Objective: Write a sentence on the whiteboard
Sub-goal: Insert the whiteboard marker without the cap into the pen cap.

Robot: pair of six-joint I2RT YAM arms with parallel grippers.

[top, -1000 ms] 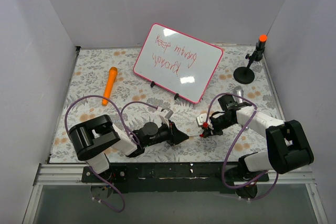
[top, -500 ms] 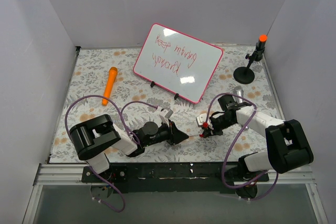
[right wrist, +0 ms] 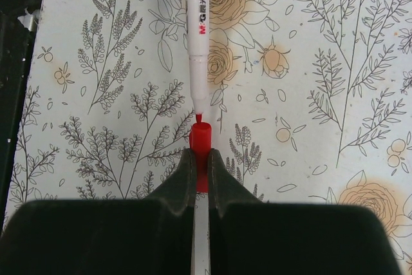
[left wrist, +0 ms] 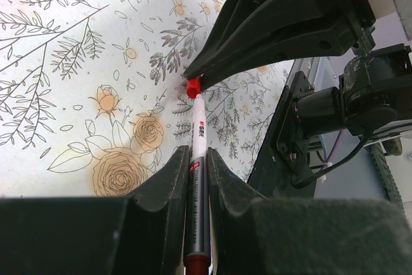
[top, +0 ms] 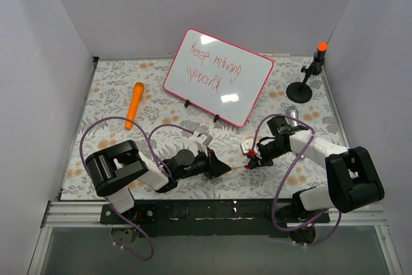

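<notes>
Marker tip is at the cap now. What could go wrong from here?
The tip of the marker sits just at the mouth of the red cap; slight misalignment could jam it or smear ink on the rim. The right end effector pinches only the cap's rear, the left end effector the smooth barrel; pushing might slip either.

A large flat rectangular glossy white whiteboard (top: 207, 96) with a thin pink-red rounded frame sits on the far middle of the floral-patterned worktop (top: 112, 91), turned askew so that its corners point toward the walls. Two small black feet show along its near long edge. The handwritten sentence (top: 205, 76), in thin red marker strokes, runs in two lines across the board's left and upper part and appears right way up in the top view; a bright glare patch lies below it
</notes>
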